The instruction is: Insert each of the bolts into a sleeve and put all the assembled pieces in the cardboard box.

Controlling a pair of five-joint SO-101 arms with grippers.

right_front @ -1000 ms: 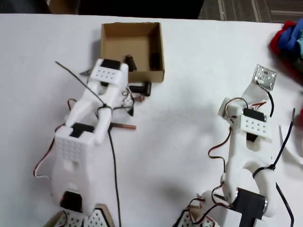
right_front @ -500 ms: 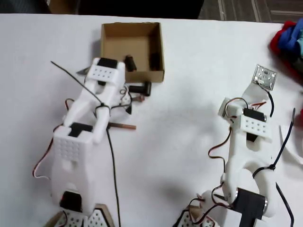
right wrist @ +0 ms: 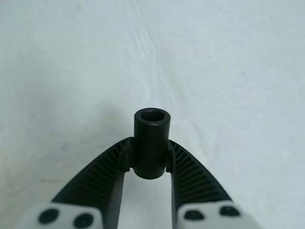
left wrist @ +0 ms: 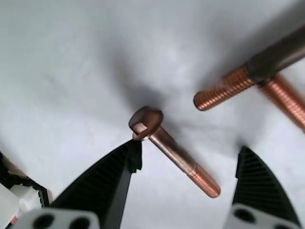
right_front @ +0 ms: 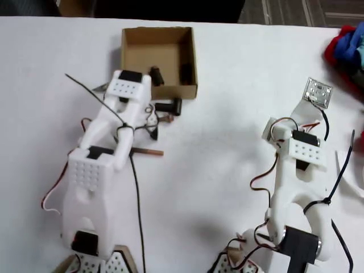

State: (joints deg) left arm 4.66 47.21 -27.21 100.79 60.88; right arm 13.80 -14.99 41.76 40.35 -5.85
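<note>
Left gripper (left wrist: 190, 150) nudges back toward 3 o'clock, jaws wide open astride the bolt (left wrist: 178, 155), at 6 o'clock of the cardboard box (right_front: 176, 91). Right gripper (right wrist: 150, 148) stays clamped on a sleeve (right wrist: 151, 136). Looks lined up to grab.

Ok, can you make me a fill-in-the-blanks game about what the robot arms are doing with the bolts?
1. The right end effector is shut on a black ____.
2. The left end effector is ____ above a copper bolt lying on the table.
3. Dark pieces lie inside the cardboard ____.
Missing words: sleeve; open; box.
</note>
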